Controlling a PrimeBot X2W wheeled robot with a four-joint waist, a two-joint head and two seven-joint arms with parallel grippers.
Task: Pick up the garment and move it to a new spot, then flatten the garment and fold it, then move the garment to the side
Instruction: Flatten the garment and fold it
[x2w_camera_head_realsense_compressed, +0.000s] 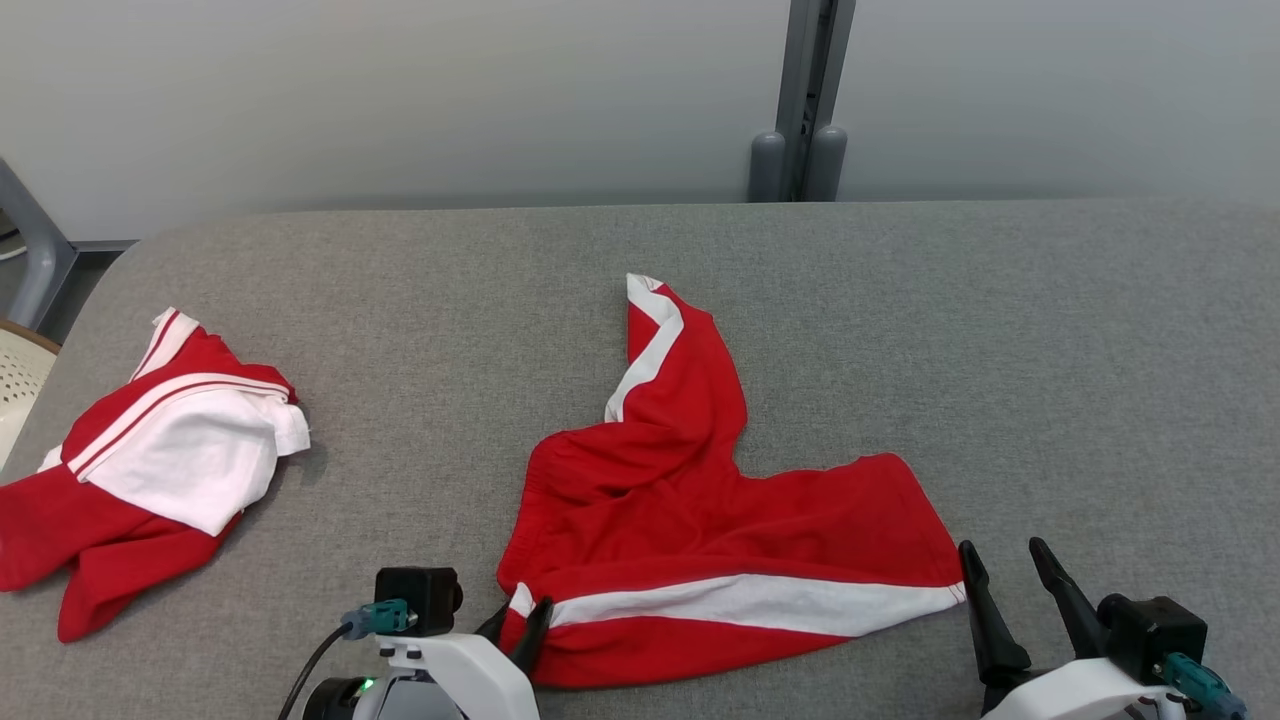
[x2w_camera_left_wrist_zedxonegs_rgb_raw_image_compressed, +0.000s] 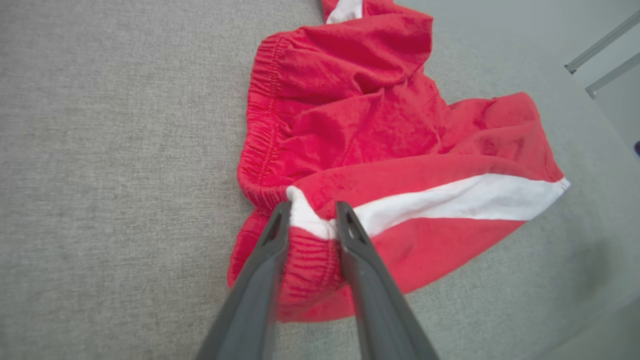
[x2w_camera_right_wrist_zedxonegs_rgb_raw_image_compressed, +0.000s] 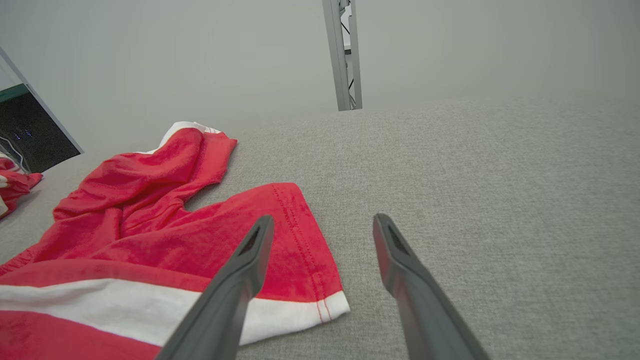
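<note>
Item 1. Red shorts (x2w_camera_head_realsense_compressed: 720, 540), white side stripe (x2w_camera_head_realsense_compressed: 750, 600). They lie rumpled on the grey cloth-covered tabletop (x2w_camera_head_realsense_compressed: 1000, 330), near its middle and close to the robot's edge. One leg stretches away from the robot. The other spreads toward the robot's right, stripe uppermost, and ends in a stitched hem (x2w_camera_right_wrist_zedxonegs_rgb_raw_image_compressed: 310, 250). The elastic waistband (x2w_camera_left_wrist_zedxonegs_rgb_raw_image_compressed: 260, 150) faces the robot's left.

Item 2. Left pincer (x2w_camera_left_wrist_zedxonegs_rgb_raw_image_compressed: 312, 212). It sits at the shorts' near-left corner, where the stripe meets the waistband. It is closing on the shorts: a bunched fold of white and red cloth sits between the two dark fingers (x2w_camera_left_wrist_zedxonegs_rgb_raw_image_compressed: 260, 280), which are closing in from either side.

Item 3. Right pincer (x2w_camera_head_realsense_compressed: 1002, 548). It is just beside the shorts' right-hand hem, at the stripe's end. It is released, jaws spread wide and holding nothing. One finger overlaps the hem corner in the wrist view; contact with the cloth cannot be told.

Item 4. Second garment (x2w_camera_head_realsense_compressed: 150, 450), red and white, crumpled. It is well apart from the shorts, to their left, at the tabletop's edge.

Item 5. Grey post (x2w_camera_head_realsense_compressed: 800, 100). It stands upright beyond the shorts, behind the tabletop's far edge.
</note>
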